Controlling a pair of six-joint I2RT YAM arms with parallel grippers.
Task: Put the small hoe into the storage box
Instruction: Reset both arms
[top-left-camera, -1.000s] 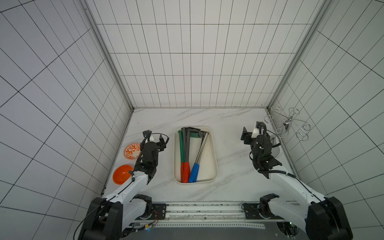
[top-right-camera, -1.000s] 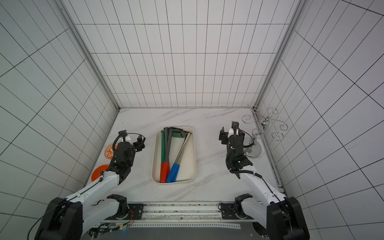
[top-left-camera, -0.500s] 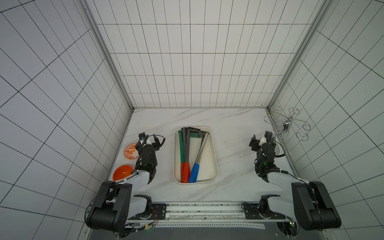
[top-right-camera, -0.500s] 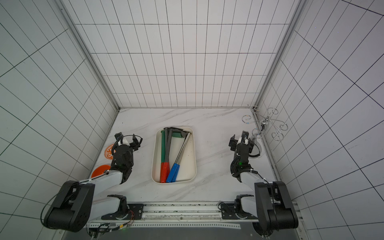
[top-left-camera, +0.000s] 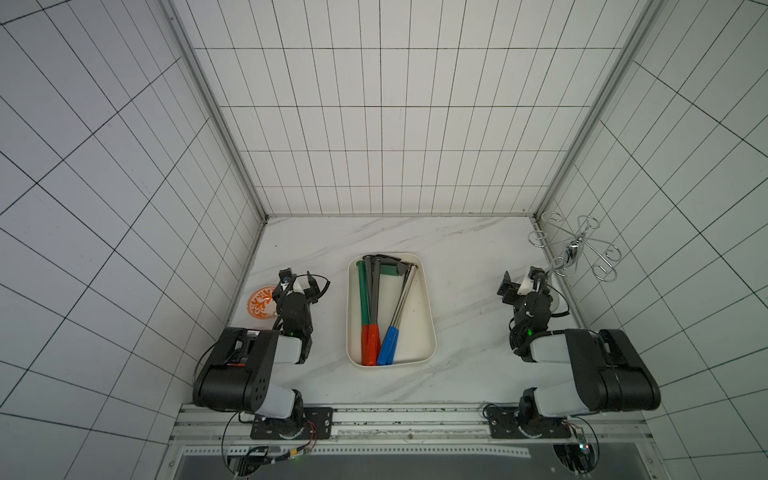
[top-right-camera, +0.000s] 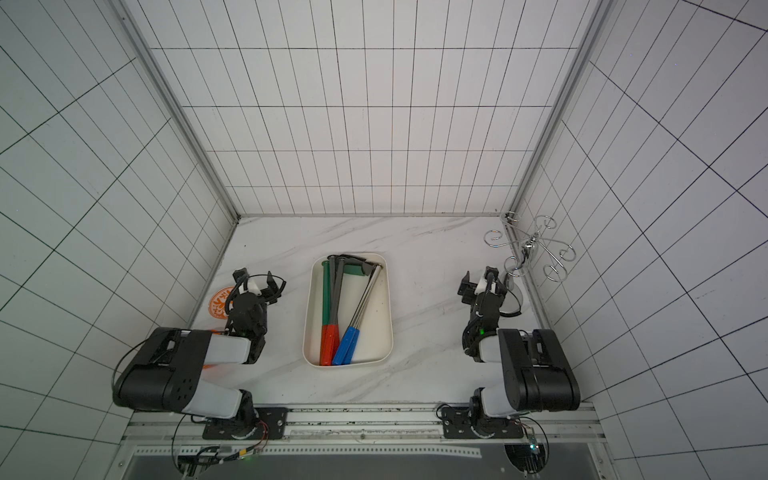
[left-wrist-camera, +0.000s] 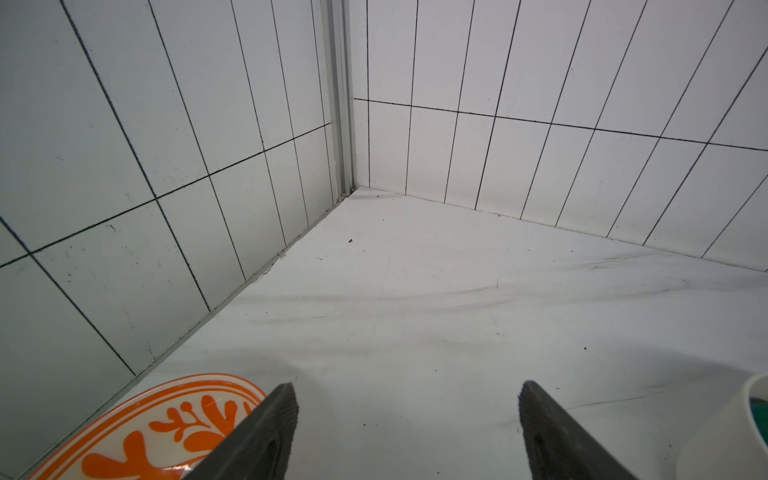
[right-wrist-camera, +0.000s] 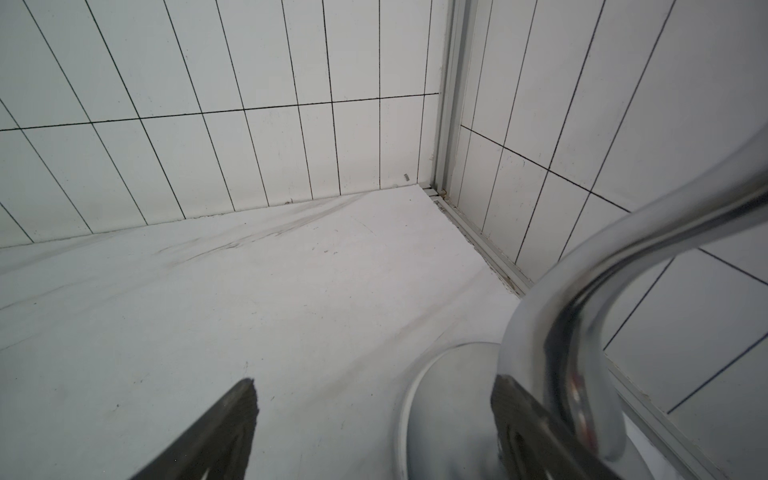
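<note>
Mid-counter, hoes (top-left-camera: 375, 299) lie in the box (top-left-camera: 429, 332). Left end effector (top-left-camera: 300, 281) and right end effector (top-left-camera: 520, 282) gape wide, empty. Right one possibly touches rack (top-left-camera: 575, 253): swinging could snag it.

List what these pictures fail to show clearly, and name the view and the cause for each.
Both top views: hoe heads overlap at the storage box's far end, too small to tell apart.
Both top views: patterned plate partly behind the left gripper.
Left wrist view: storage box cut by the frame edge, only a corner shows.
Right wrist view: wire rack blurred, cut by the edge.
</note>
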